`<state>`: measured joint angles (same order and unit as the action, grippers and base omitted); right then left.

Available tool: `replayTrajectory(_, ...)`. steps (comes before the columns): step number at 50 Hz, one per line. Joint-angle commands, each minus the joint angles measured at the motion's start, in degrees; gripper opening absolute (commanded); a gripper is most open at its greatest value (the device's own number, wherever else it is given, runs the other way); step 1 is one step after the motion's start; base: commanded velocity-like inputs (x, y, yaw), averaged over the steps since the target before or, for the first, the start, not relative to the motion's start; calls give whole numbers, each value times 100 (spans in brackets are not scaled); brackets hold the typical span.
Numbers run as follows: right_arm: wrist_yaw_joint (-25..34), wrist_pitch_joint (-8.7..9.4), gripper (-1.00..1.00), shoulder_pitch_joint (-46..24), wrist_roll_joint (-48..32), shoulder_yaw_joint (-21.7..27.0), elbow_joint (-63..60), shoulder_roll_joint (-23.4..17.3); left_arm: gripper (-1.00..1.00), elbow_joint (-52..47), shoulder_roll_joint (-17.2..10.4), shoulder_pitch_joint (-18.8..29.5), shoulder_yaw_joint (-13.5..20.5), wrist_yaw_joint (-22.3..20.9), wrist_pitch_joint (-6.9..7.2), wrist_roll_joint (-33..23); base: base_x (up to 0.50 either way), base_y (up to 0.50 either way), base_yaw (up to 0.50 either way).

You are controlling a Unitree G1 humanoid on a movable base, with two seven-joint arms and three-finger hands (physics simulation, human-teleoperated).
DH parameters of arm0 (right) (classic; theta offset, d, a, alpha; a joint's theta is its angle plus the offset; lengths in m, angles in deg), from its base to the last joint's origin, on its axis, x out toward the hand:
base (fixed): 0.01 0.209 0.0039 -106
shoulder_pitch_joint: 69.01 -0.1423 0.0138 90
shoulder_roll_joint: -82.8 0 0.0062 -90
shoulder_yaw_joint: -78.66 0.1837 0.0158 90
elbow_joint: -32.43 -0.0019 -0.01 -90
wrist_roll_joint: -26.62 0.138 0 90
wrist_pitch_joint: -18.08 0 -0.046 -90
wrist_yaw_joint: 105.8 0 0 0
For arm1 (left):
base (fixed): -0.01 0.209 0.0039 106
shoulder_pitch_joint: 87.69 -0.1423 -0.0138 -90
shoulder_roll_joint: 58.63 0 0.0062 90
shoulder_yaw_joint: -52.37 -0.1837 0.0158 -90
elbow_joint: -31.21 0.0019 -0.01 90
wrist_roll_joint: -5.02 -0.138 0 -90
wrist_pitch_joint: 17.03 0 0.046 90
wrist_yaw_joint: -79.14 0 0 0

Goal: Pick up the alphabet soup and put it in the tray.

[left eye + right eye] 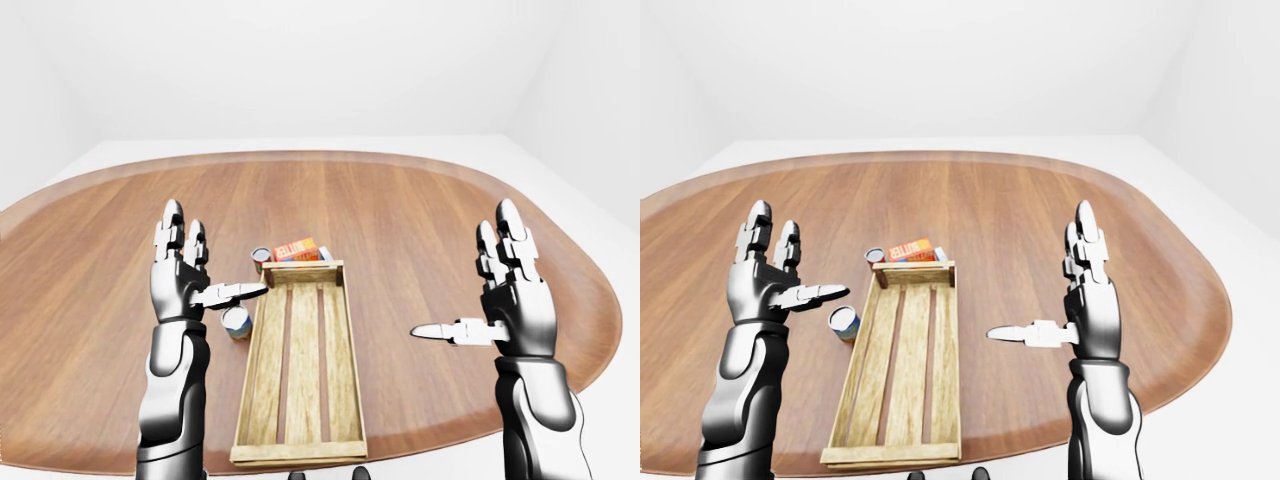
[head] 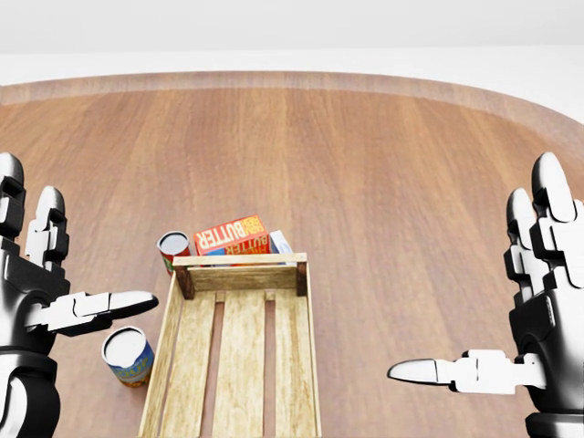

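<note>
Two cans stand left of the wooden tray (image 2: 242,276). One with a blue and yellow label (image 2: 128,357) is beside the tray's left wall. A red-topped one (image 2: 172,248) is at the tray's upper left corner. I cannot read either label, so I cannot tell which is the alphabet soup. My left hand (image 2: 68,269) is open and raised, its thumb pointing right above the blue can. My right hand (image 2: 511,310) is open and raised to the right of the tray, its thumb pointing left. Both hands are empty.
An orange butter box (image 2: 230,234) and a small white box (image 2: 279,242) lie just past the tray's top end. The tray holds nothing. Everything rests on a large oval wooden table (image 1: 420,210) in a white room.
</note>
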<state>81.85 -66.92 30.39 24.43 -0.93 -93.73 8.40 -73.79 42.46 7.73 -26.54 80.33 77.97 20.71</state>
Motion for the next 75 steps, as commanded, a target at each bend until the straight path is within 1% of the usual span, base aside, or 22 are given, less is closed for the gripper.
replayTrajectory(1,27,0,100,11,-34,-26,10,2,100,7,-2,1,2,-9,0,4,50,12,0)
replayTrajectory(21,4,0,100,40,199,67,-191,88,100,-164,-58,63,80,41,0,82,50,13,0)
replayTrajectory(26,-34,0,100,62,270,70,-311,67,100,-382,-211,191,145,78,0,-21,10,1,0)
replayTrajectory(29,-27,0,100,79,280,49,-369,70,100,-419,-404,367,209,-112,0,-43,0,0,0)
replayTrajectory(31,-26,0,100,73,291,60,-395,65,100,-527,-788,441,-25,-585,0,-588,0,0,0)
replayTrajectory(33,-25,0,100,72,315,69,-414,69,100,-674,-709,557,196,-691,0,-740,0,0,0)
replayTrajectory(36,-7,0,100,103,339,61,-476,76,100,-814,-1063,553,29,-1408,0,-1604,0,0,0)
replayTrajectory(37,-4,0,100,105,351,71,-511,77,100,-648,-1253,391,-186,-1709,0,-2291,0,0,0)
replayTrajectory(40,9,0,100,115,380,87,-600,87,100,-506,-1083,382,122,-2152,0,-2755,0,0,0)
replayTrajectory(44,15,0,100,133,386,53,-608,101,100,96,-1363,56,72,-3113,0,-4043,0,0,0)
replayTrajectory(47,10,0,100,135,400,52,-692,100,100,250,-1360,301,337,-3709,0,-4216,0,0,0)
replayTrajectory(51,77,0,100,163,483,59,-807,107,100,564,-1493,238,403,-4059,0,-4721,0,0,0)
replayTrajectory(55,74,0,100,176,493,44,-826,121,100,789,-1555,326,487,-4119,0,-5157,0,0,0)
replayTrajectory(56,79,0,100,180,491,38,-822,119,100,869,-1589,337,490,-4119,-82,-5269,0,0,0)
replayTrajectory(57,91,0,100,187,496,30,-819,119,100,1066,-1663,339,490,-4045,-406,-5369,0,0,0)
replayTrajectory(58,95,0,100,188,502,33,-818,118,100,1103,-1659,341,508,-4108,-432,-5431,0,0,0)
replayTrajectory(59,102,0,100,179,553,95,-845,115,100,1424,-1781,399,496,-4003,-724,-5575,0,0,0)
replayTrajectory(61,99,0,100,179,562,120,-856,119,100,1728,-1876,472,506,-3960,-1000,-5724,0,0,0)
replayTrajectory(66,97,0,100,188,577,135,-880,131,100,2249,-2086,596,462,-4036,-1000,-6015,0,0,0)
replayTrajectory(69,87,0,100,165,600,158,-900,130,100,2293,-1983,647,456,-4119,-1000,-5993,0,0,0)
replayTrajectory(72,92,0,100,181,638,171,-879,135,100,2515,-2070,544,356,-4004,-1000,-6370,0,0,0)
replayTrajectory(75,101,0,100,175,673,225,-851,129,100,2558,-1895,665,355,-4119,-1000,-6225,0,0,0)
